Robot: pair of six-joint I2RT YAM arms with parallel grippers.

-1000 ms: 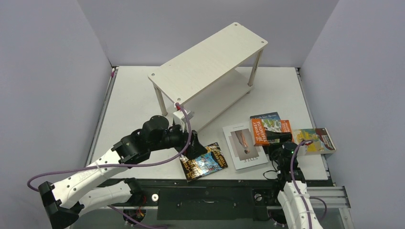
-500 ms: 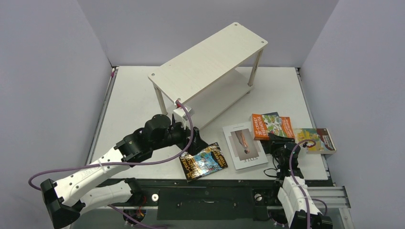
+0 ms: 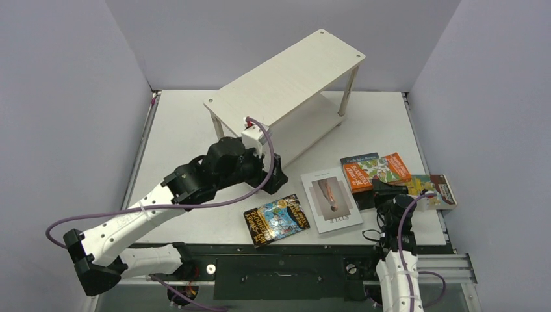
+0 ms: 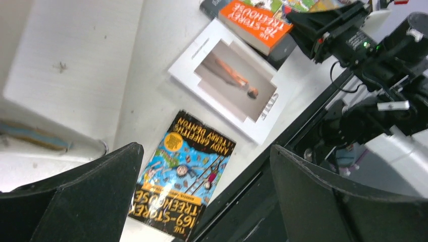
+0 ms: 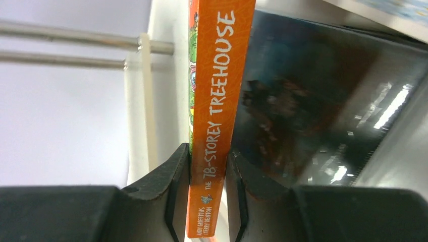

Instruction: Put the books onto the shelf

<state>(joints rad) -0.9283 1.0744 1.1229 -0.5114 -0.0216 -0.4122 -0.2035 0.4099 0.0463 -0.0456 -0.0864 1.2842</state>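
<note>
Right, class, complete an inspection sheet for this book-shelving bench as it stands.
Surface: white tabletop, books scattered near side.
Job's things: white two-tier wooden shelf, no book seen on it; glossy comic paperback, white photo-cover paperback, yellow-teal paperback flat; orange paperback overlapping dark blue-grey paperback.
Clutter: nothing seen.
Grippers: left gripper open, empty; right gripper shut on orange paperback.
Cables: purple cables along both arms.
Surroundings: plain pale walls.

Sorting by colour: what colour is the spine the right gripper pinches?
Orange spine, white lettering; clearest in right wrist view.

Left arm (image 3: 130,225), right arm (image 3: 397,285): white links, black joints; purple cables (image 3: 195,207); black claw fingers (image 5: 161,196).
</note>
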